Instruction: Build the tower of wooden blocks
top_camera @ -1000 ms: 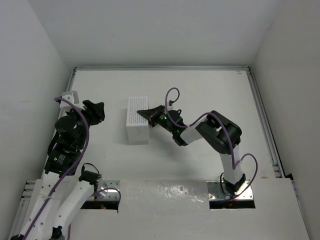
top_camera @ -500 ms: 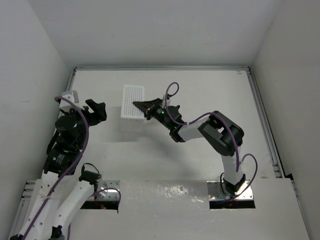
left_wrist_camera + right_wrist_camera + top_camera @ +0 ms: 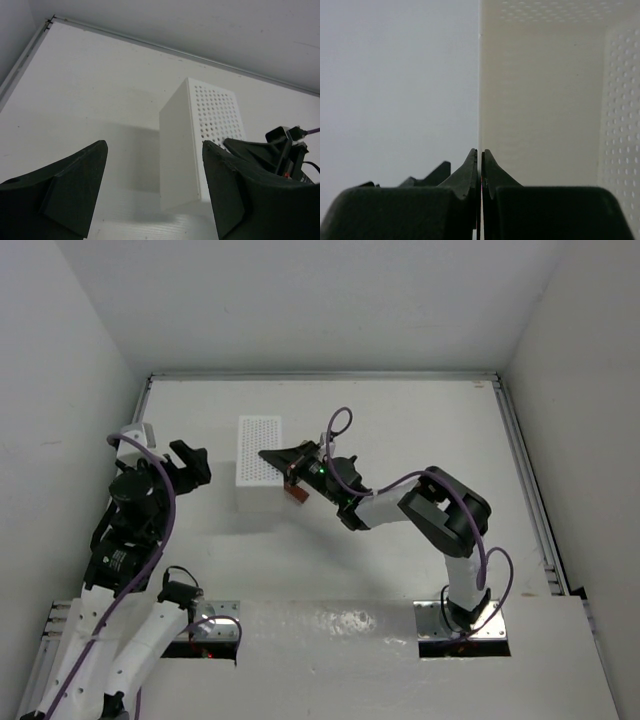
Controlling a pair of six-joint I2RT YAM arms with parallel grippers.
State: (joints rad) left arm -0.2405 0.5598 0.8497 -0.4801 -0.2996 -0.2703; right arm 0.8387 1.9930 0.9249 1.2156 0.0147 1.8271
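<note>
White perforated box (image 3: 256, 445), thin wall pinched by right hand (image 3: 480, 155), reddish block (image 3: 296, 496)

1. The white-and-black left arm (image 3: 128, 502) has smooth white moulded links low down and chunky round black joint housings above.
2. The white-and-black right arm (image 3: 445, 505) is built the same way, with one large black housing.
3. A thin purple cable (image 3: 175, 505) runs along each arm in loose loops.
4. The matte black left gripper (image 3: 155, 147) has two broad, wedge-shaped fingers.
5. The black right gripper (image 3: 480, 152) has fingers tapering to fine tips, and a small green light (image 3: 322, 472) sits just behind them.
6. Each arm stands on a shiny metal base plate (image 3: 440, 618).
</note>
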